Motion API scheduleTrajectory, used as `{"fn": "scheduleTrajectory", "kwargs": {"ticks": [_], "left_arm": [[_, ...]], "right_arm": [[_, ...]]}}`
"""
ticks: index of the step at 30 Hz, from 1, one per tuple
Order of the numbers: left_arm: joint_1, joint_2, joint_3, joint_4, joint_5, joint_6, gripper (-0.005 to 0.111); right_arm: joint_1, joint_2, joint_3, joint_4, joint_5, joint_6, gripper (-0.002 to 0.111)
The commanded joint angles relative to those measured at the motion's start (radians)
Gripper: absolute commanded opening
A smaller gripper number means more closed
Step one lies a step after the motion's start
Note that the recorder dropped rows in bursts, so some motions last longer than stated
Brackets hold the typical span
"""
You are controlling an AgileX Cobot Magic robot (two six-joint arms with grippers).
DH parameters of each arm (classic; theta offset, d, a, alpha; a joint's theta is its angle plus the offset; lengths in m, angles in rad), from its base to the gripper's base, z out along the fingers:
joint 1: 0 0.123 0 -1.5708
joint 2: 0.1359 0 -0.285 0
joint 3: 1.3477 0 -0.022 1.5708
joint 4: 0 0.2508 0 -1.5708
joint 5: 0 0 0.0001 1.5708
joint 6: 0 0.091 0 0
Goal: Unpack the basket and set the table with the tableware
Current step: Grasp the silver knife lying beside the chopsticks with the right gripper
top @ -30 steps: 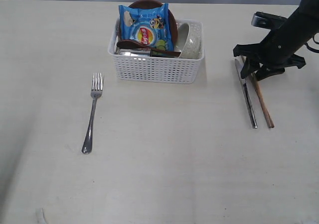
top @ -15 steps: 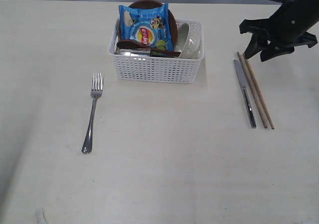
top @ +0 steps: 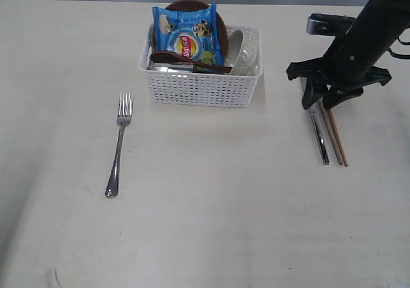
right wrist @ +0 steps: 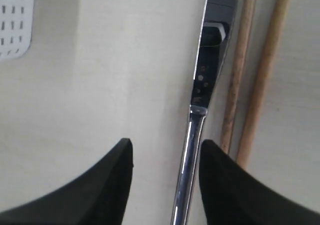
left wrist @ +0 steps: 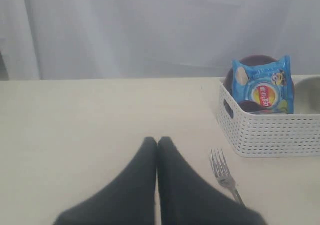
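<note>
The right gripper (top: 319, 102) hangs low at the right of the frame with its jaws spread and nothing in them, over the upper ends of the knife (top: 318, 134) and the chopsticks (top: 337, 141). Both lie flat on the table (top: 224, 224), side by side. In the right wrist view the knife (right wrist: 210, 60) runs between the fingers, close to one of them. Judging by this, the work here is not yet done, so a careful closing of the jaws should avoid dragging either piece askew

The left gripper (left wrist: 157, 150) is closed on nothing, well away from the fork (top: 118, 147) at the left

The basket (top: 202, 86) sits at upper centre, just inside the table's far edge, with the plate (top: 222, 29), the bowl (top: 246, 51) and a snack bag (top: 189, 35) inside. Between fork and knife the table lies bare, offering room for plate and bowl; a reach into the basket must clear its rim
</note>
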Motion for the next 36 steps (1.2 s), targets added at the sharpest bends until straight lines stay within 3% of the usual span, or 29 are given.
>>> {"fn": "scheduleTrajectory", "kwargs": {"ticks": [1, 29, 31, 36], "left_arm": [[-0.001, -0.004, 0.003, -0.009, -0.011, 0.000, 0.000], [-0.001, -0.004, 0.003, -0.009, -0.011, 0.000, 0.000], [-0.001, -0.004, 0.003, -0.009, -0.011, 0.000, 0.000], [-0.001, -0.004, 0.003, -0.009, -0.011, 0.000, 0.000]], "right_arm": [[0.002, 0.032, 0.003, -0.011, -0.011, 0.007, 0.041], [0.002, 0.177, 0.003, 0.004, -0.063, 0.011, 0.041], [0.002, 0.177, 0.003, 0.004, -0.065, 0.011, 0.036], [0.002, 0.177, 0.003, 0.004, -0.073, 0.011, 0.013]]}}
